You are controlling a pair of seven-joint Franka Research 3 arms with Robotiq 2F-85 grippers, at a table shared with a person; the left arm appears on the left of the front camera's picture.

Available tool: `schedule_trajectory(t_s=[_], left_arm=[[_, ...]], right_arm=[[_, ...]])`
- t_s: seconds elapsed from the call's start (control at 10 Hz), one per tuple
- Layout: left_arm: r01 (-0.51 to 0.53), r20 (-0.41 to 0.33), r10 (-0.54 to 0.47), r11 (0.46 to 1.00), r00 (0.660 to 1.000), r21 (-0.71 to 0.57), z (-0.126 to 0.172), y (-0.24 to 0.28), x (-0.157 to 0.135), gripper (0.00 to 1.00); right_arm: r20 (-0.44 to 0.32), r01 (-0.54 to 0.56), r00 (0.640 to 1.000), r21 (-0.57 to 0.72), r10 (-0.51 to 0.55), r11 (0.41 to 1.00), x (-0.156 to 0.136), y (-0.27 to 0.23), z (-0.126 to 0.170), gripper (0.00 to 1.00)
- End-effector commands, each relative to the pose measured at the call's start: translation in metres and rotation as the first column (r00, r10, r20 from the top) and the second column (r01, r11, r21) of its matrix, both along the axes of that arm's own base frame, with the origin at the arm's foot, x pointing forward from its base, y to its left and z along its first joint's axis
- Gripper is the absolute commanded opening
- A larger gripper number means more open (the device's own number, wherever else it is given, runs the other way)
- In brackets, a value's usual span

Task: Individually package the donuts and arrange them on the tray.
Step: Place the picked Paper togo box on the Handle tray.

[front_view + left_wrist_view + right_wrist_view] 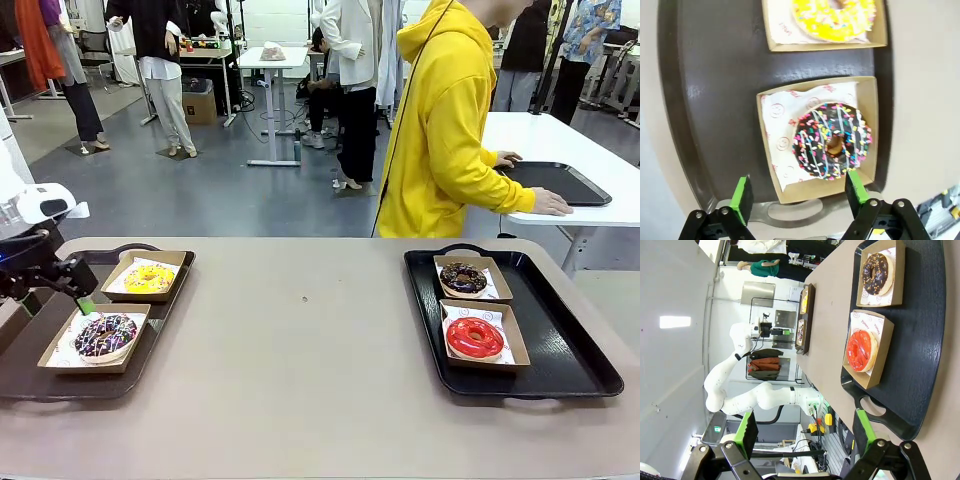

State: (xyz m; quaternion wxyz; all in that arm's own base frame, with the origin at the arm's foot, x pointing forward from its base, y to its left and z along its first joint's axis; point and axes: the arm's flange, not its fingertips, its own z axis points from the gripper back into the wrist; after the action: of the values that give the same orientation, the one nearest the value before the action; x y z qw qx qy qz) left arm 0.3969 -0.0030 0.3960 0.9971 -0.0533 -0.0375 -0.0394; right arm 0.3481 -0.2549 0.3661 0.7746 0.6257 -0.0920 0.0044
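Note:
On the brown tray (25,375) at the left, two cardboard boxes each hold one of the donuts: a yellow one (148,277) (835,17) and a dark one with coloured sprinkles (105,335) (832,141). My left gripper (78,298) (799,195) hovers open just over the near edge of the sprinkle donut's box (775,135), with nothing held. The black tray (560,350) (920,340) at the right carries a boxed chocolate donut (463,277) (878,273) and a boxed red donut (474,338) (862,349). My right gripper (805,429) is open and empty, well back from that tray.
A person in a yellow hoodie (440,130) stands at the far side, hands on another black tray (555,182) on a white table. The beige tabletop (300,340) lies bare between my two trays. The left arm (715,403) shows farther off in the right wrist view.

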Motion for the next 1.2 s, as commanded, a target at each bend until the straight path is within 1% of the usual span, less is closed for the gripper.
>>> schedule_trajectory(t_s=[0.0,0.1,0.2,0.3,0.4,0.5,0.6,0.8,0.9,1.0,1.1], left_arm=[[0.085,-0.011,-0.089,0.977,0.996,-0.198,0.027,0.019,0.003,0.95],[0.099,0.000,-0.104,0.940,0.995,-0.326,0.043,0.035,0.007,0.95],[0.082,0.029,-0.077,0.886,0.997,-0.457,0.055,0.058,0.009,0.95],[0.035,0.030,-0.022,0.825,0.999,-0.564,0.064,0.083,0.013,0.95],[0.004,0.034,0.024,0.753,0.999,-0.658,0.068,0.112,0.011,0.95],[-0.022,0.027,0.058,0.709,0.998,-0.705,0.068,0.127,0.007,0.95],[-0.011,0.063,0.092,0.642,0.994,-0.767,0.068,0.147,0.001,0.95],[-0.001,0.090,0.142,0.539,0.986,-0.842,0.057,0.183,-0.020,0.95],[-0.005,0.083,0.152,0.506,0.985,-0.863,0.051,0.202,-0.024,0.95],[-0.019,0.063,0.155,0.480,0.986,-0.877,0.037,0.216,-0.033,0.95],[-0.032,0.044,0.154,0.459,0.987,-0.888,0.027,0.219,-0.036,0.95]], right_arm=[[0.010,-0.020,1.000,-0.004,0.020,1.000,-0.002,-0.003,0.000,1.00],[0.010,-0.020,1.000,-0.004,0.020,1.000,-0.002,-0.003,0.000,1.00],[0.010,-0.020,1.000,-0.004,0.020,1.000,-0.002,-0.003,0.000,1.00],[0.010,-0.020,1.000,-0.004,0.020,1.000,-0.002,-0.003,0.000,1.00],[0.010,-0.020,1.000,-0.004,0.020,1.000,-0.002,-0.003,0.000,1.00],[0.010,-0.020,1.000,-0.004,0.020,1.000,-0.002,-0.003,0.000,1.00],[0.010,-0.020,1.000,-0.004,0.020,1.000,-0.002,-0.003,0.000,1.00],[0.010,-0.020,1.000,-0.004,0.020,1.000,-0.002,-0.003,0.000,1.00],[0.010,-0.020,1.000,-0.004,0.020,1.000,-0.002,-0.003,0.000,1.00],[0.010,-0.020,1.000,-0.004,0.020,1.000,-0.002,-0.003,0.000,1.00],[0.010,-0.020,1.000,-0.004,0.020,1.000,-0.002,-0.003,0.000,1.00]])
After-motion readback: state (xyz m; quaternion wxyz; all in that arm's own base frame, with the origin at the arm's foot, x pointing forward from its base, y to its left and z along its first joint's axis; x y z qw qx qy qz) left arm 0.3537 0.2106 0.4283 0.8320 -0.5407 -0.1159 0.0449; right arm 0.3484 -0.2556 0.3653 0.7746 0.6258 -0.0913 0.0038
